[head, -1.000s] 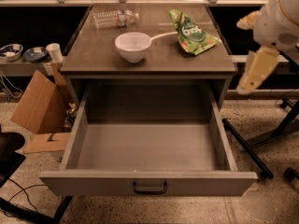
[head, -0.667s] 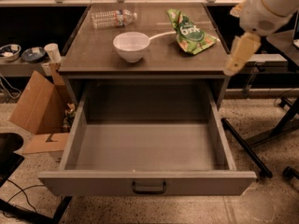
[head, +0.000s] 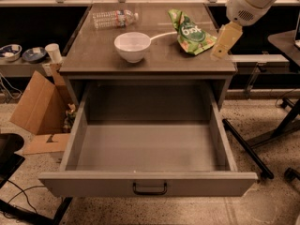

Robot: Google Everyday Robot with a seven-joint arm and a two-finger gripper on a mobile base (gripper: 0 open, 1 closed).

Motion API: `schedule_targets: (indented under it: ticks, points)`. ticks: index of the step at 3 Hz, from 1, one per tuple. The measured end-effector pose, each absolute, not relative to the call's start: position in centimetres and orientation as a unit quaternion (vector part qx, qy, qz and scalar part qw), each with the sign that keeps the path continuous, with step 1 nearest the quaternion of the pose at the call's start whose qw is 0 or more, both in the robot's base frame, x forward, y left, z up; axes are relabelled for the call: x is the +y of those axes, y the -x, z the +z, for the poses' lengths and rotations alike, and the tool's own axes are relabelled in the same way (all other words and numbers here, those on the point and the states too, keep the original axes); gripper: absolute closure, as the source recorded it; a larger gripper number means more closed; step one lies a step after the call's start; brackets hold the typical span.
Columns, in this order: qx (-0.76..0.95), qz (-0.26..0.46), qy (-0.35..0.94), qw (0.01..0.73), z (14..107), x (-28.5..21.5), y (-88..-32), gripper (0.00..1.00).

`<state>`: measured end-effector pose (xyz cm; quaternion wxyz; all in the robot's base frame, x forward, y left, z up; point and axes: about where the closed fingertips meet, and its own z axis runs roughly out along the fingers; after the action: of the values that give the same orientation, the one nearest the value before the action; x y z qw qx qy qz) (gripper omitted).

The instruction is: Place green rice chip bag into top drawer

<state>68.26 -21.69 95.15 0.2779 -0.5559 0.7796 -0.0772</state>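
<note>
Here's the gripper, hanging off the white arm at the right edge of the surface, just beside the green rice chip bag. Only one tan slab of it shows, so whether the jaws are apart or together is impossible to make out. The bag lies crinkled on the surface near the right rear, logo up, nothing gripping it. To its left sits a white bowl, and behind that a clear water bottle lies on its side. Below, the top drawer is pulled wide open, grey inside, its black handle centred on the front panel. A cardboard box leans on the floor at the left
</note>
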Motion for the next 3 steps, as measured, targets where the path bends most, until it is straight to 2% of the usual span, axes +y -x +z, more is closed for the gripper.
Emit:
schedule_targets:
  ticks: [1, 3]
  points:
    - [0.771, -0.075, 0.55, 0.313, 94.6, -21.2, -70.8, 0.0]
    - [0.743, -0.062, 0.511, 0.428, 94.5, -17.3, -80.6, 0.0]
